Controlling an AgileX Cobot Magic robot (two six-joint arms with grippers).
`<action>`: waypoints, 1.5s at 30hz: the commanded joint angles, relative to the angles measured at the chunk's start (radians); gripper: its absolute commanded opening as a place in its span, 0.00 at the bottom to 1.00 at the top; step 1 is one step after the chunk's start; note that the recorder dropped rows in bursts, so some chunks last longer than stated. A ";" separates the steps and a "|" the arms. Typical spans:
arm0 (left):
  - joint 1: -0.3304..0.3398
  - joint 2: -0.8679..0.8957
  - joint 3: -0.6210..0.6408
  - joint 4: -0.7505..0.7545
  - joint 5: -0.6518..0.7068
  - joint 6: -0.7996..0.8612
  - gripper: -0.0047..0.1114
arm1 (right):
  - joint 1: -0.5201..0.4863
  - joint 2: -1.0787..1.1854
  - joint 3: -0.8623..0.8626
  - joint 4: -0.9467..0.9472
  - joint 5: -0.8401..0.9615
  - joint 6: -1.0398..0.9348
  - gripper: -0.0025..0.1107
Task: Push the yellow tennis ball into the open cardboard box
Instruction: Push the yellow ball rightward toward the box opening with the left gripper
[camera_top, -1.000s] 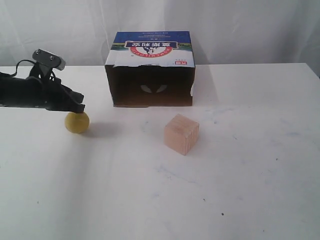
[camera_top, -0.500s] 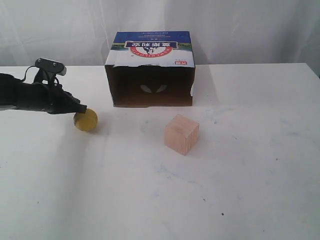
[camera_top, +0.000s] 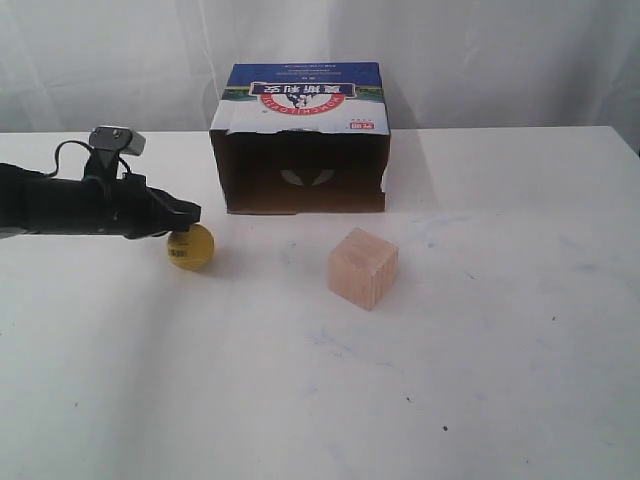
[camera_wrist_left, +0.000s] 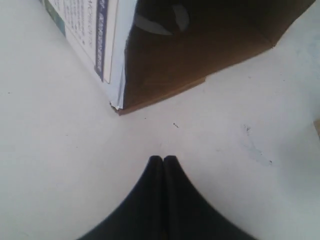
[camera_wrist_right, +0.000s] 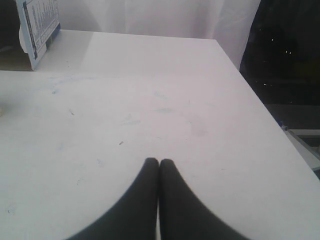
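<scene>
Lying in the left half of the exterior frame, a little above mid-height, the yellow tennis ball is seen on the white surface, to the lower left of the open cardboard box and apart from it. Being round, the ball is given no long axis and no pointing direction. The box is set at the upper centre of the frame, with its long axis laid from left to right and its dark open mouth turned toward the frame's lower edge. Its blue-and-white printed panel with the red logo is carried on top, the lettering shown upside down. The ball is thus placed off the left end of that mouth.

The left pincer is stretched almost level from the left edge and pointed to the right, with its tip shown just over the ball's upper rim; whether contact is made cannot be told. In the left wrist view its fingers are pressed together, and the box's near corner and brown inside are seen ahead of them. The right pincer is likewise closed on nothing and is held over bare surface. A pale wooden cube is stood right of centre, below the box's right end and well apart from the ball.
</scene>
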 joint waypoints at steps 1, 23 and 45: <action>-0.006 0.007 0.033 -0.020 0.000 -0.005 0.04 | -0.004 -0.006 0.005 0.002 -0.012 0.003 0.02; -0.006 -0.022 -0.006 -0.020 0.223 0.124 0.04 | -0.004 -0.006 0.005 0.002 -0.012 0.003 0.02; -0.006 -0.073 0.162 0.099 0.324 0.094 0.04 | -0.004 -0.006 0.005 0.002 -0.012 0.020 0.02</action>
